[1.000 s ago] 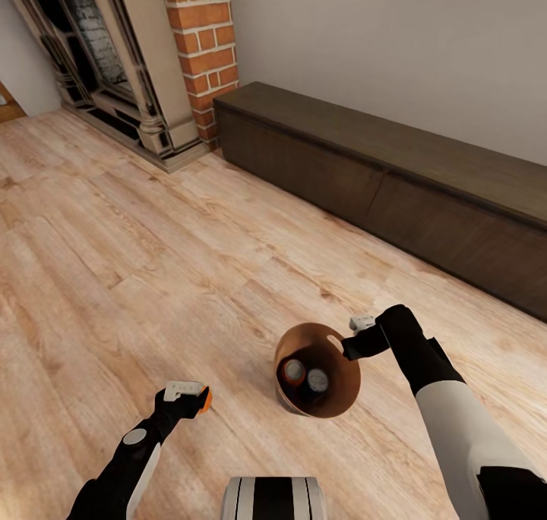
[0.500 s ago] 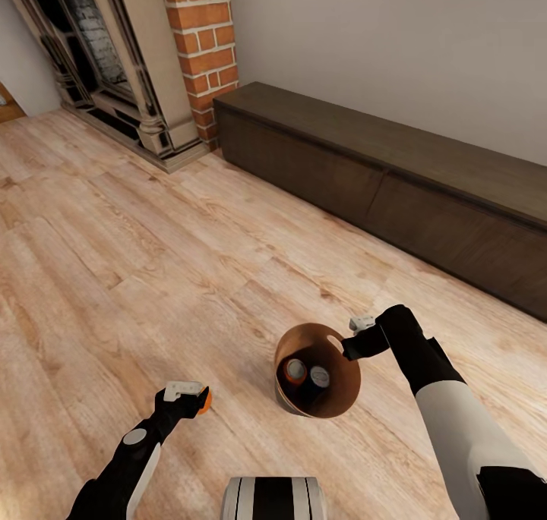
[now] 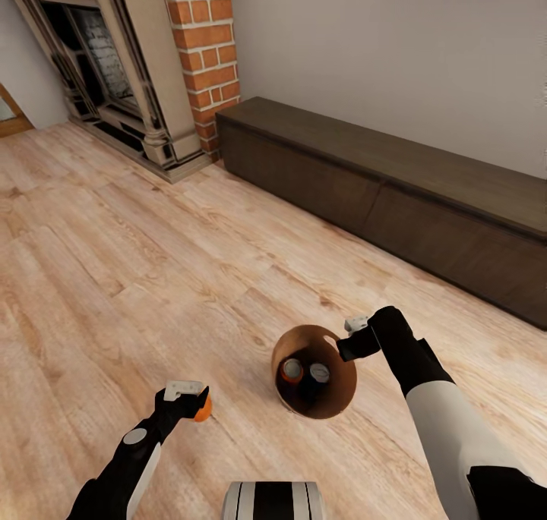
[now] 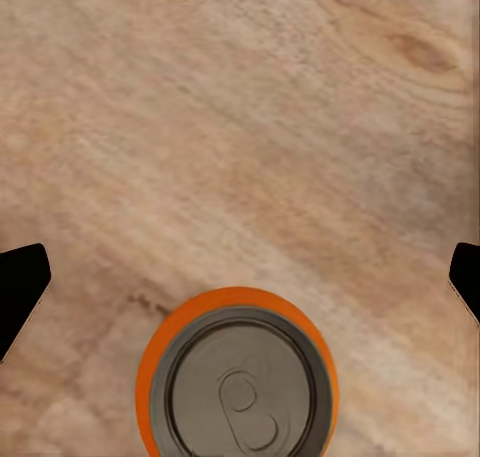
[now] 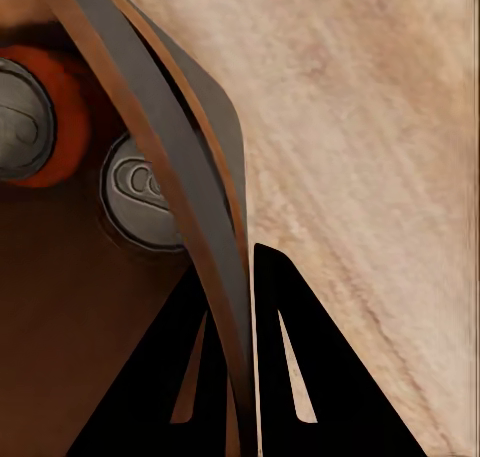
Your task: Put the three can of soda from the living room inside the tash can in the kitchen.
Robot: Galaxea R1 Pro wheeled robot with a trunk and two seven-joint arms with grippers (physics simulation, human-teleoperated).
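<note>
- Soda cans are seen in two places: two inside the trash can [image 3: 328,398], and a third can [image 3: 202,408] at the left gripper [image 3: 188,398].
- In the head view, the trash can is held above the wood plank floor [image 3: 152,277], tilted so that its dark inner wall is turned toward the camera.
- The right gripper [image 3: 351,338] is pressed together on the bin's rim at its upper right edge; in the right wrist view the two black fingers [image 5: 290,367] are seen pinching the thin wall [image 5: 215,277], one inside and one outside.
- Inside the bin, one can [image 3: 292,370] is shown with an orange side and grey end, and a second can [image 3: 320,371] lies just beside it, grey end up; both are also seen in the right wrist view [image 5: 25,117] [image 5: 145,202].
- The third can is seen from above in the left wrist view [image 4: 238,377], its grey end and pull tab facing the camera, between the two dark fingertips [image 4: 20,282], which stand well apart at the picture's edges.
- Whether the left gripper actually grips this can cannot be told; in the head view the can is seen just at the gripper's tip.
- A brick fireplace [image 3: 201,42] and a long dark low cabinet [image 3: 395,193] are set along the wall beyond.
</note>
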